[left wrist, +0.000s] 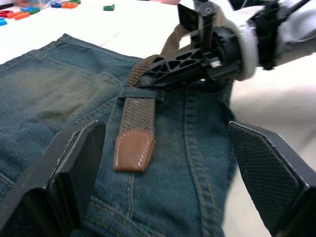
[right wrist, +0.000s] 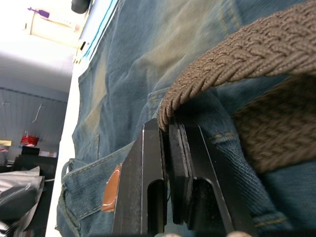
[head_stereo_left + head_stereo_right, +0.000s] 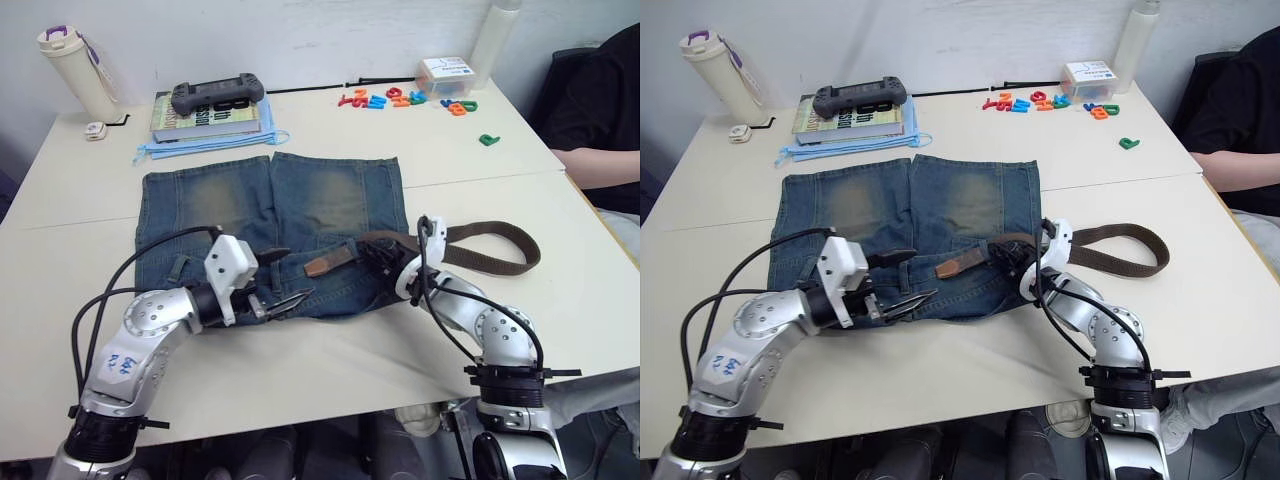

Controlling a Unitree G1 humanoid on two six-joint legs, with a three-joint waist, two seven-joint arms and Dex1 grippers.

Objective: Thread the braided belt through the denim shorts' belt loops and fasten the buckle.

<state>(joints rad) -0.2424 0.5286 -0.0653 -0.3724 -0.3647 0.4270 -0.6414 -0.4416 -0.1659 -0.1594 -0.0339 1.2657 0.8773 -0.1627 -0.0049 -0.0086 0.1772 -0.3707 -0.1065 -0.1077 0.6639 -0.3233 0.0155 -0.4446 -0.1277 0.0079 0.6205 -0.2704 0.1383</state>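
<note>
Lying flat mid-worktop, waistband toward the near edge: denim shorts [image 3: 270,225]. Running across that waistband under one belt loop [image 1: 140,93], tan tip past it: braided belt [image 3: 490,240], its remainder looping toward the worktop's right edge. Pinched tight on the belt beside the loop: right gripper [image 2: 165,133]. Hovering wide open, empty, just short of the tip: left gripper [image 3: 285,290].

belt [image 3: 330,262] on shorts [image 3: 300,200], table [image 3: 330,350]
</note>
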